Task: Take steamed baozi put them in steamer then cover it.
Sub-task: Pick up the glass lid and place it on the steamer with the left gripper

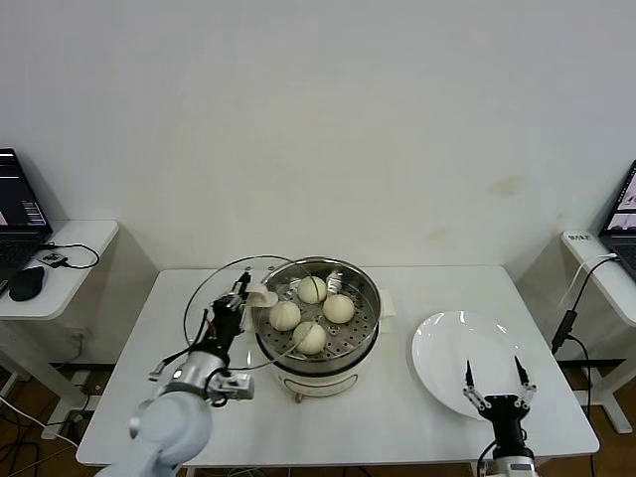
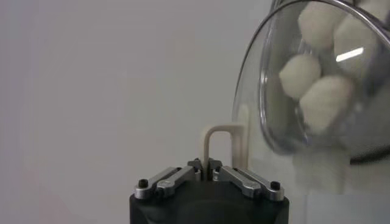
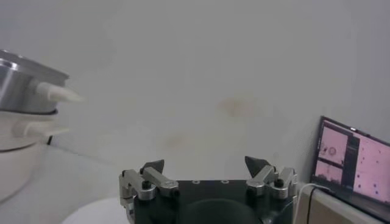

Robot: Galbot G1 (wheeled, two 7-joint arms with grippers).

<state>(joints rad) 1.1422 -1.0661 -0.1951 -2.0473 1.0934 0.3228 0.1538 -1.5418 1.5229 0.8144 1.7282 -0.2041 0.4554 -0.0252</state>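
Pinched on the cover's (image 1: 231, 313) handle, the left gripper (image 1: 241, 296) holds it tilted in the air by the steamer (image 1: 318, 323), four baozi (image 1: 311, 317) inside. Left wrist: jaws closed around that handle (image 2: 217, 146). Right wrist: right gripper (image 3: 206, 168) spread wide, empty, by the plate (image 1: 467, 348).

Plain white wall (image 1: 318, 119), white table (image 1: 417, 417), white side desks (image 1: 60, 248) with laptops (image 1: 15, 214)

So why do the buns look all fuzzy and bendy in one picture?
In the left wrist view, the baozi show through the curved glass cover, which bends them, with a bright glare streak; they sit close and out of focus. In the head view they look sharp.
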